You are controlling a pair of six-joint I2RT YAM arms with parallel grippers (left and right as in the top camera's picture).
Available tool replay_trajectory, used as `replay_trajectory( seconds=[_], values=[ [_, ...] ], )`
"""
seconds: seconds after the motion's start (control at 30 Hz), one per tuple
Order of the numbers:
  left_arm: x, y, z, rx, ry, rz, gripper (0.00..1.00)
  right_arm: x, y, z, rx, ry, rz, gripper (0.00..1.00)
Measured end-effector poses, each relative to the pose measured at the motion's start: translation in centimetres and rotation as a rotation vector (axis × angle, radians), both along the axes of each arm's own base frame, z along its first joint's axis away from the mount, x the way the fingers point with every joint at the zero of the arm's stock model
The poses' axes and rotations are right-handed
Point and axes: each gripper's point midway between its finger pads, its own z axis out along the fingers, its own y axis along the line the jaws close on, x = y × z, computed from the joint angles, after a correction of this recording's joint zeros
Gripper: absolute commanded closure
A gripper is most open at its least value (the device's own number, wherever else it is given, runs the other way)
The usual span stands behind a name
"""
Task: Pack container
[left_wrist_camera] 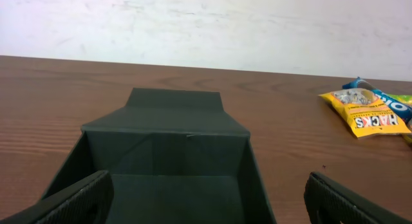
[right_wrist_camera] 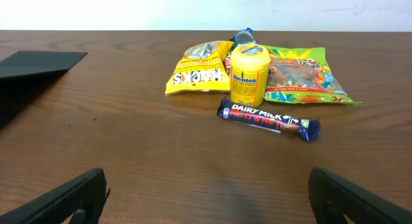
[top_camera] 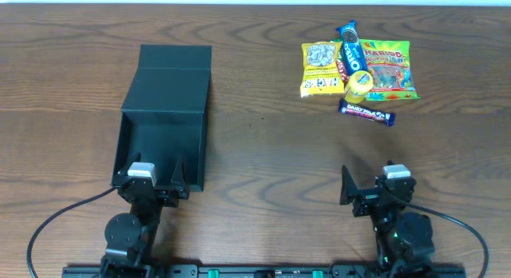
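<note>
Bench (top_camera: 271, 158): dark brown wood grain, one continuous surface.

Left half: container (top_camera: 172, 86), dark and matte, standing open, flap lid folded back toward the far edge.

Far right: snack cluster, well apart from the container.
- Yellow Hacks packet (top_camera: 320, 69), leftmost, flat.
- Blue Oreo pack (top_camera: 352, 48), diagonal between the two bags.
- Green Haribo bag (top_camera: 389, 69), rightmost, flat.
- Yellow Mentos tub (top_camera: 357, 85), upright at the cluster's near side.
- Dairy Milk bar (top_camera: 366, 113), nearest, flat, just beside the tub; contact unclear.
</note>
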Motion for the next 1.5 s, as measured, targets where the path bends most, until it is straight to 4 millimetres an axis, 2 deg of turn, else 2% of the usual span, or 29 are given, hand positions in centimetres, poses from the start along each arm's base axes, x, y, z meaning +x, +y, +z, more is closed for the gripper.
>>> replay_trajectory(
  seconds=[0.9, 1.03, 1.13, 1.3, 1.37, 1.5],
  values=[
    [0.3, 0.3, 0.5, -0.029, -0.034, 0.025, 0.05, 0.0, 0.0, 0.0, 0.000, 0.000, 0.000, 0.01],
    [0.3, -0.6, 0.7, -0.074, -0.049, -0.024, 0.05, 0.0, 0.0, 0.0, 0.000, 0.000, 0.000, 0.01],
    [0.2, -2.0, 1.6, -0.068, -0.082, -0.111, 0.05, 0.0, 0.0, 0.0, 0.000, 0.000, 0.000, 0.01],
    [0.8, -3.1, -0.4, -0.010, 0.043, -0.169, 0.05, 0.0, 0.0, 0.0, 0.000, 0.001, 0.000, 0.01],
    [1.5, -3.3, 0.2, 0.021, 0.088, -0.179, 0.05, 0.0, 0.0, 0.0, 0.000, 0.001, 0.000, 0.01],
    [3.7, -3.9, 3.5, 0.071, 0.156, -0.203, 0.04, 0.0, 0.0, 0.0, 0.000, 0.001, -0.001, 0.01]
  ],
)
